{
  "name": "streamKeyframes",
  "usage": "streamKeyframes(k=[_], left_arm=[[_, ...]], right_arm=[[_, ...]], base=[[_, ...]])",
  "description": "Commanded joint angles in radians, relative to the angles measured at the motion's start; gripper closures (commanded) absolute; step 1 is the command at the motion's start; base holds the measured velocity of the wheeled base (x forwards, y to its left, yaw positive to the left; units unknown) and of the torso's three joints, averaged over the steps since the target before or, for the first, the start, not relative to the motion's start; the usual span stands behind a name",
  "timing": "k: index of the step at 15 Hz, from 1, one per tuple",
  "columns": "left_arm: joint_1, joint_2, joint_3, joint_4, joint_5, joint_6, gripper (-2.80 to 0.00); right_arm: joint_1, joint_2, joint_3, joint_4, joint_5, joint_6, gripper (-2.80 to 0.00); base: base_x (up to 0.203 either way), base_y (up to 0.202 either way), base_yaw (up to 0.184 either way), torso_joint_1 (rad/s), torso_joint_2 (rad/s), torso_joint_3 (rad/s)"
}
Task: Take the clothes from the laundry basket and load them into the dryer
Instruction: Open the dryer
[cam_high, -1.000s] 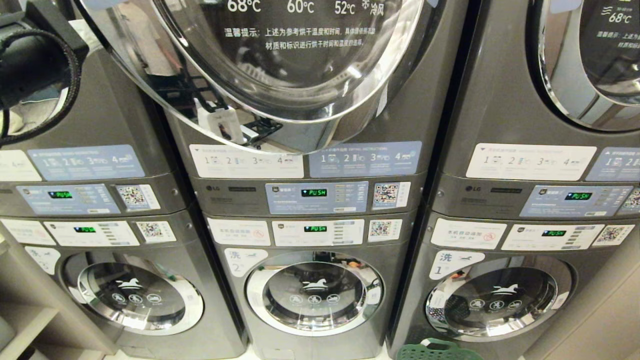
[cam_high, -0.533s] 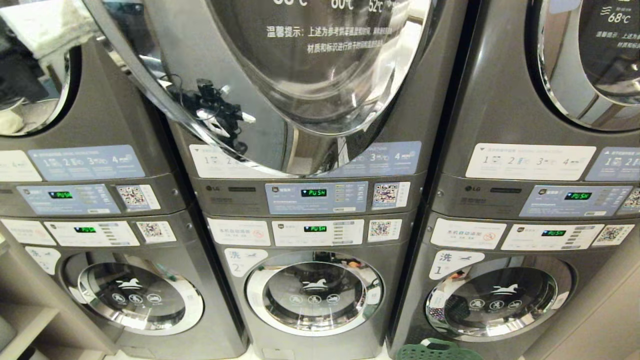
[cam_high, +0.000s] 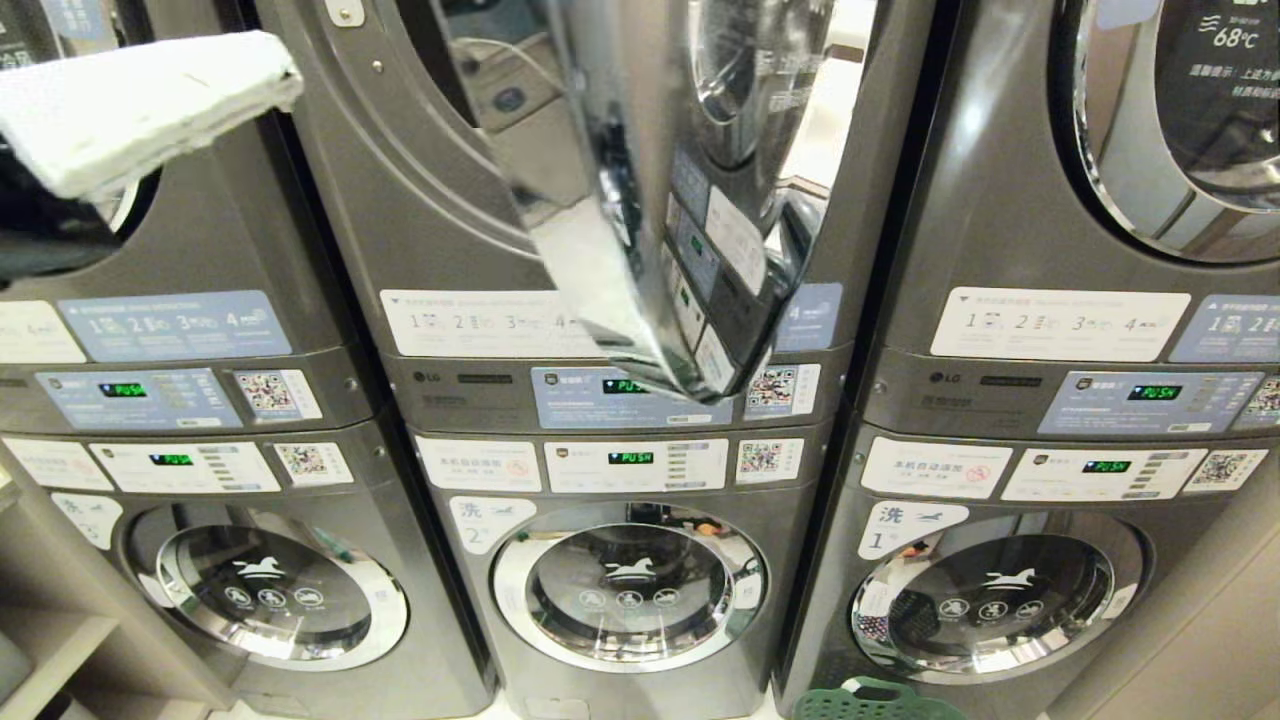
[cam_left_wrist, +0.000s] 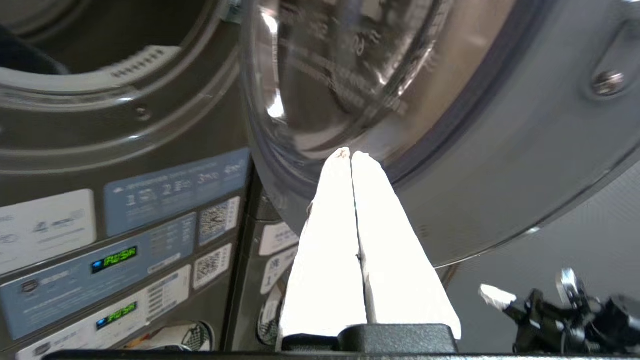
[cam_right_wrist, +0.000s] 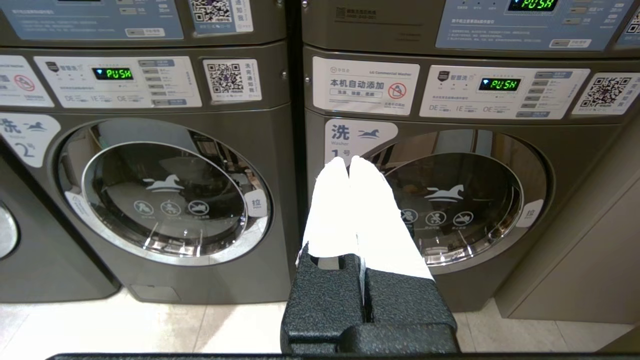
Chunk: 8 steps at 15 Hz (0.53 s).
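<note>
The middle dryer's round door stands swung wide open and is seen edge-on, baring the dryer's opening. My left gripper is at the top left, level with the opening, its white fingers shut with nothing between them. In the left wrist view its tips lie just before the door's inner side. Only the rim of the green laundry basket shows, on the floor. No clothes are in view. My right gripper hangs low and shut, facing the lower washers.
Three stacked machine columns fill the view, with control panels at mid height and closed washer doors below. A shelf edge is at the lower left. A beige wall flanks the right column.
The middle dryer's door has swung from nearly shut to wide open. My left gripper has come into the top left of the head view. The right arm has stayed still.
</note>
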Motion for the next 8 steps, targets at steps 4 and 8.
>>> streamKeyframes(k=[4,8], left_arm=[[-0.190,0.194,-0.091,-0.005,0.000,0.099,0.00],[-0.305,0.349,-0.242,-0.009,0.054,0.125,0.00]], right_arm=[[0.000,0.002,0.000,0.000,0.000,-0.002,0.00],[0.000,0.002,0.000,0.000,0.000,-0.002,0.00]], base=[[0.000,0.000,0.000,0.000,0.00,0.000],[0.000,0.000,0.000,0.000,0.00,0.000]])
